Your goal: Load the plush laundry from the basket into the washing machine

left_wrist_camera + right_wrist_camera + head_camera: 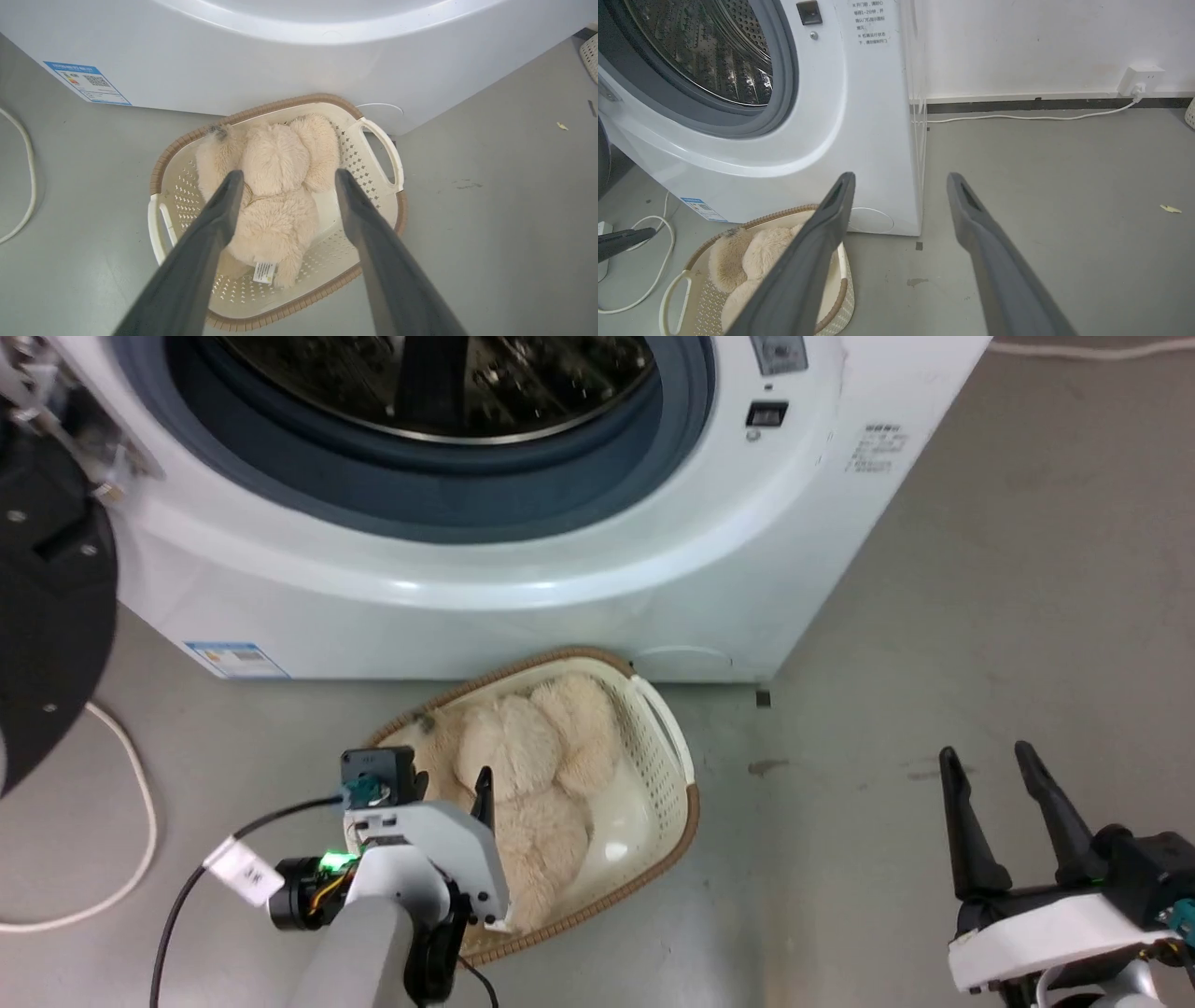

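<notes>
Nearest, the left tool [287,175] hangs over the basket with its two long dark fingers spread apart and nothing between them. In its wrist view the tips straddle the middle of the toy from above, and I cannot tell whether they touch the fur. The right tool [985,751] is also spread and empty, well off to the right above the bare grey floor [934,616].

Below the left tool, the fluffy cream-beige stuffed toy [275,154] lies curled inside the oval cream-white perforated plastic basket with a brown woven-look rim [289,99], a white tag at its near end. The basket stands on the floor, its far rim close against the front of the large white front-loading washing machine [560,588].

Above and beyond, the round opening with its grey rubber ring [420,499] is clear, with the shiny perforated steel drum [439,383] behind it. The black-framed door [47,616] stands open on the left.

The risks look plain:
- A shallow pinch may take only shaggy fur, and the toy could slip out on the lift.
- A finger pushed too deep could catch the perforated wall and drag the basket up.
- The toy is long, so a hanging limb may snag on the rubber ring or the bulging front panel overhead.
- The arm may clip the open door.
</notes>
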Available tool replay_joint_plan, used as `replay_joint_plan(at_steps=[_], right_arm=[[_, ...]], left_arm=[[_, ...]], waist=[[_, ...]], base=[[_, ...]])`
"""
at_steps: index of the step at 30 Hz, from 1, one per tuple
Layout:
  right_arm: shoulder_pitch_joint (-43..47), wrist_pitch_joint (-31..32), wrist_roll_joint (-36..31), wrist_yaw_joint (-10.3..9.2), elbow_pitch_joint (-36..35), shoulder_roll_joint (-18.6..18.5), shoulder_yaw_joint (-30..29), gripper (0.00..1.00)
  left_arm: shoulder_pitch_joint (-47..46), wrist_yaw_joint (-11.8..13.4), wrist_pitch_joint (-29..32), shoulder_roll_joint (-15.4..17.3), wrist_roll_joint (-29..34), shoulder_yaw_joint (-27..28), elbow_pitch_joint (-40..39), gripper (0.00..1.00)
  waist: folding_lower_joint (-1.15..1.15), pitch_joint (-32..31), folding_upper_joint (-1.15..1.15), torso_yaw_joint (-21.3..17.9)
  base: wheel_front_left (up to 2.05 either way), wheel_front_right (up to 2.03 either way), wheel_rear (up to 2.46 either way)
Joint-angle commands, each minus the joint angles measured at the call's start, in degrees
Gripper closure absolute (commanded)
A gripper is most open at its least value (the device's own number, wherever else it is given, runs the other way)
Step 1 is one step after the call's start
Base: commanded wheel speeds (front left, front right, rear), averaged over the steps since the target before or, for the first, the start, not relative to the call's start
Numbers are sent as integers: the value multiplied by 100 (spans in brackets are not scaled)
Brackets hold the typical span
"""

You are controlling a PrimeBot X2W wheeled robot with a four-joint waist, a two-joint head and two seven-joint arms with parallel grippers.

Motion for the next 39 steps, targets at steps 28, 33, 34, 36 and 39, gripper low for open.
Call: replay_joint_plan(at_steps=[28,33,34,36,39], right_arm=[[-421,-391,532,3,-343,-8,-275,0],[-434,-451,595,3,-399,-8,-312,0],[-438,-463,606,3,-410,-8,-324,0],[-448,-486,629,3,-423,-8,-342,0],[-460,-522,659,3,-438,-9,-362,0]], left_arm=[[-1755,444,388,426,-667,-644,1613,0],[-2025,524,399,445,-811,-734,1884,0],[-2082,531,392,449,-844,-748,1934,0],[-2196,529,359,458,-903,-784,2026,0],[-2370,471,268,425,-1008,-843,2136,0]], waist=[[-1,2004,-1,-436],[-1,2334,-1,-442],[-1,2398,-1,-444],[-1,2516,-1,-450],[-1,2683,-1,-458]], base=[[0,0,0],[0,0,0],[0,0,0],[0,0,0],[0,0,0]])
